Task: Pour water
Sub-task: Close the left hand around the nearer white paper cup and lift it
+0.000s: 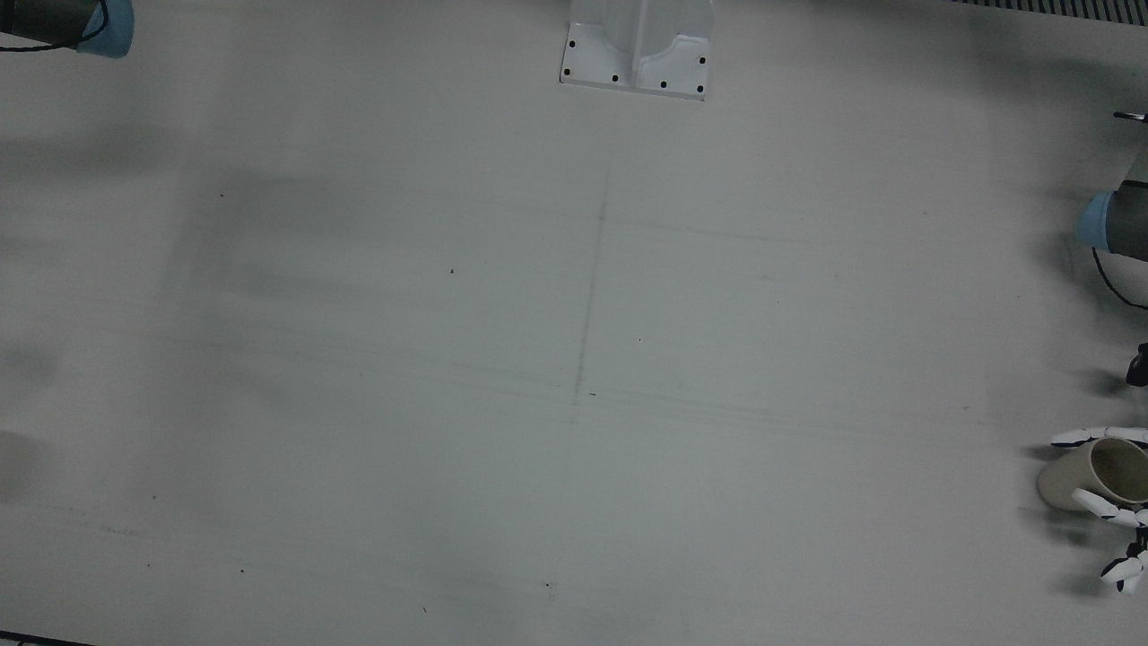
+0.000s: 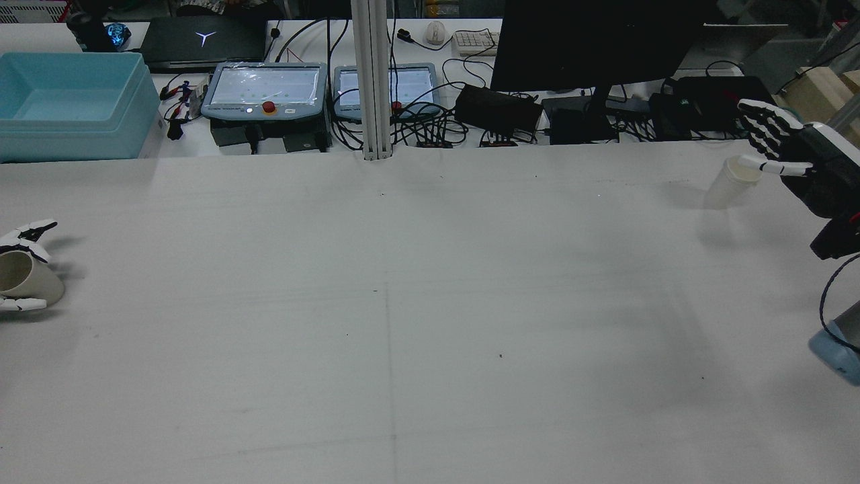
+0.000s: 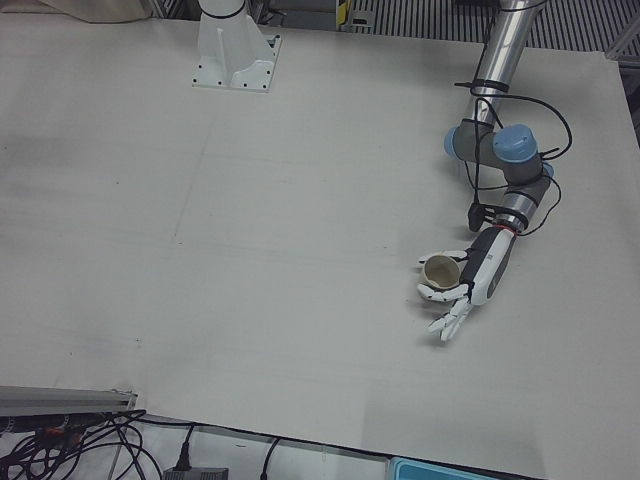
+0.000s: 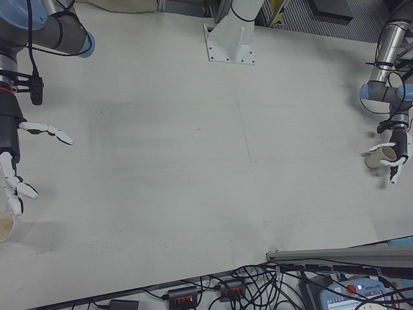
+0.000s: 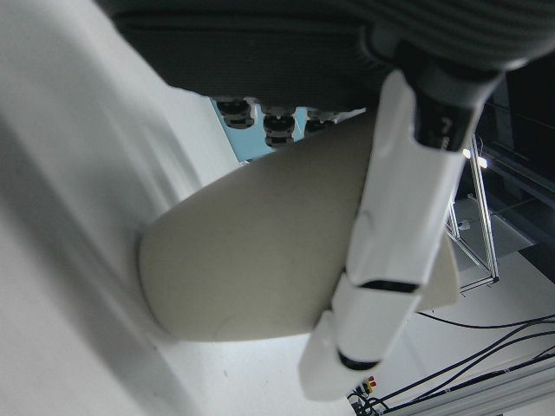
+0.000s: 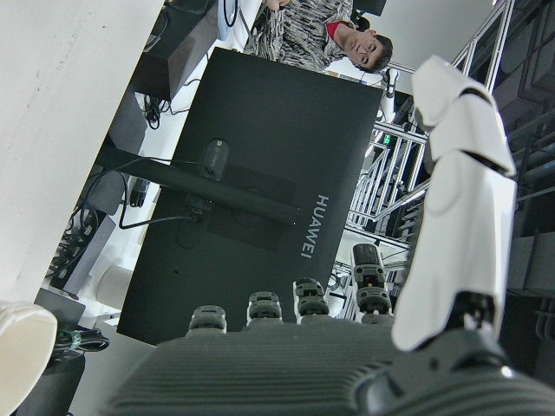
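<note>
Two paper cups stood at opposite ends of the white desk as the robot's arms worked the far edges; the left hand was wrapped round a beige cup, fingers curled on either side of its wall, the cup upright so that its open mouth faced up, its base resting at the desk's surface in the left hand view; in the front view that cup sat at the far right edge of the frame; the right hand was held above the desk near the opposite corner, fingers spread apart and closed on nothing, thumb jutting toward a pale translucent cup that stood upright on the desk just beside it; whether the thumb tip touched that cup's rim could not be told from the rear view; in the right-front view the spread right hand hung above that second cup, seen at the frame's lower left corner; behind the desk stood a dark monitor, two pendant screens and a light-blue bin.
</note>
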You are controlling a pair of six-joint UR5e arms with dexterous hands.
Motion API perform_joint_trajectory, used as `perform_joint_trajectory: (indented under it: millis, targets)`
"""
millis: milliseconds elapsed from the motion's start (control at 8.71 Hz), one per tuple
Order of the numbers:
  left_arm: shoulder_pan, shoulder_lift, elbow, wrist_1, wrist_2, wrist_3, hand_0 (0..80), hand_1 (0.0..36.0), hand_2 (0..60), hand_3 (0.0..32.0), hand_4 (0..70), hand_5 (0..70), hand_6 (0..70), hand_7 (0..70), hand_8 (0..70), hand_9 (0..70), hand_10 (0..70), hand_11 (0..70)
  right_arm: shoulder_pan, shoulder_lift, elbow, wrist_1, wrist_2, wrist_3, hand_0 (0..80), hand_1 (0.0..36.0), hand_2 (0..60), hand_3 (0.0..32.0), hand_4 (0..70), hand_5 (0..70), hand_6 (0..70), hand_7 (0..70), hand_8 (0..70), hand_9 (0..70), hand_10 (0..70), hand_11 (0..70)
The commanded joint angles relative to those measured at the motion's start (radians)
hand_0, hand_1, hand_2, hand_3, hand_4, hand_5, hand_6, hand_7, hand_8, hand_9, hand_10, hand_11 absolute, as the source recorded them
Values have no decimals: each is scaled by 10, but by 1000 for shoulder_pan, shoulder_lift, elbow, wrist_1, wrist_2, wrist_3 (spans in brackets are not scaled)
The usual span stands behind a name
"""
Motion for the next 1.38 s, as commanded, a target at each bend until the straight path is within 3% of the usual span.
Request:
perform_joint_trajectory:
  millis: [0,230,345,459,574,689,804,919,1034,1149,1264]
  targets:
    - [0,0,-33,44,0,-27,759,303,428,0,700,700,114,174,102,60,29,58,0,-5,-5,0,1,4,541,239,186,84,50,204,43,100,36,30,0,21]
    - [-2,10,-164,204,8,-130,800,317,371,0,700,700,115,174,105,66,22,51,15,-5,1,15,1,26,537,232,170,90,25,199,39,96,41,32,0,20]
    - [-5,18,-214,240,8,-145,800,317,349,0,700,700,112,171,103,63,20,47,81,-21,7,16,-11,84,528,218,142,114,0,180,25,79,43,23,0,8]
    - [-5,20,-257,274,12,-150,800,326,341,0,700,700,114,177,103,63,15,42,185,-77,4,74,-51,112,523,213,139,94,2,166,30,75,43,24,0,19]
    - [0,20,-304,336,14,-180,800,339,371,0,700,700,114,178,104,61,13,38,278,-111,-15,143,-125,108,527,217,158,116,34,181,54,99,47,38,2,22]
    - [0,18,-350,386,14,-196,800,348,380,0,700,700,118,181,103,60,10,36,290,-175,-25,156,-135,109,520,209,161,108,34,184,57,99,49,39,11,35]
    - [2,15,-392,424,14,-199,800,349,374,0,700,700,120,186,104,61,11,36,240,-171,-125,179,-137,106,521,215,157,102,13,171,48,80,37,22,5,27]
    - [0,13,-407,438,14,-201,800,343,362,0,700,700,121,188,105,62,9,33,218,-138,-301,287,-138,96,526,219,145,78,3,165,42,71,31,14,0,21]
    - [0,16,-420,453,23,-213,800,334,302,0,700,700,118,187,103,61,8,33,216,-58,-508,418,-134,91,535,224,149,60,21,173,53,85,32,16,0,16]
    - [-2,19,-430,457,23,-216,800,331,290,0,700,700,115,183,102,59,6,29,210,8,-639,500,-132,93,536,228,156,34,33,177,56,88,27,13,0,8]
    - [-3,20,-440,463,23,-218,800,325,272,0,700,700,116,185,100,59,7,31,195,24,-687,513,-131,88,532,225,152,0,38,172,56,85,17,8,0,6]
